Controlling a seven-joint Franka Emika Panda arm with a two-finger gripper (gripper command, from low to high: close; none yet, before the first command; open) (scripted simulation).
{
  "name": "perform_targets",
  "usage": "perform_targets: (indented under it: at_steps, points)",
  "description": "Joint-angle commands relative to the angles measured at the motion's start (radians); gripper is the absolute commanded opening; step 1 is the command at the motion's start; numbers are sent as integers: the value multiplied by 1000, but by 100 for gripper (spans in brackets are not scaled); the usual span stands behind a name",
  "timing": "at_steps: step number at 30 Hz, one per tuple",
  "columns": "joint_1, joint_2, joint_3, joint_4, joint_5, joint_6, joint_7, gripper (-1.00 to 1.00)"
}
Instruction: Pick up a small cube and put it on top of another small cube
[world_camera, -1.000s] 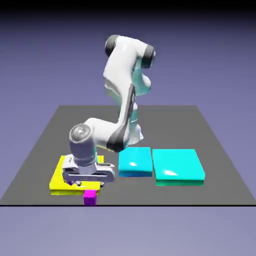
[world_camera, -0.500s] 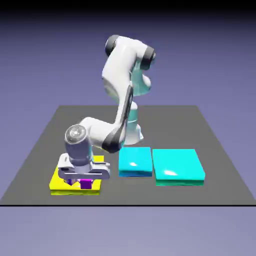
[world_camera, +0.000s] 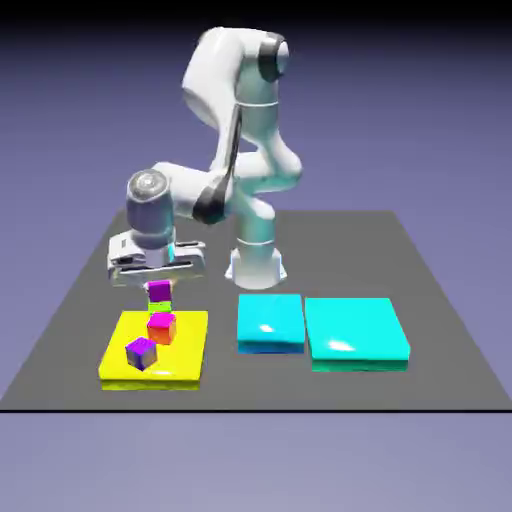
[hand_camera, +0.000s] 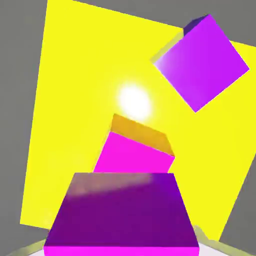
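My gripper (world_camera: 159, 287) is shut on the small magenta cube (world_camera: 159, 291) and holds it in the air above the far edge of the yellow slab (world_camera: 185, 365). In the hand view the magenta cube (hand_camera: 120, 215) fills the bottom middle and hides most of both fingertips. A thin strip of lime green (world_camera: 160, 305) shows at the bottom of the held cube in the exterior view. What it is, and whether it is on the held cube, touching it or apart from it, I cannot tell.
An orange-red cube (world_camera: 161, 327) (hand_camera: 142, 135) and a darker violet cube (world_camera: 141, 352) (hand_camera: 200, 60) sit on the yellow slab. A cyan slab (world_camera: 270, 322) and a larger teal slab (world_camera: 355, 333) lie toward the exterior view's right.
The gripper closed on the magenta cube near the table's front edge, lifted it, and carried it back over the yellow slab. The arm rose and uncovered the orange-red and violet cubes.
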Motion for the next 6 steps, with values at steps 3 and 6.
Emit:
perform_targets:
  at_steps: [3, 6]
  points:
    - [-23, 75, 12, -42, 34, 109, -25, -100]
    - [-14, 45, 7, -25, 19, 66, -14, 100]
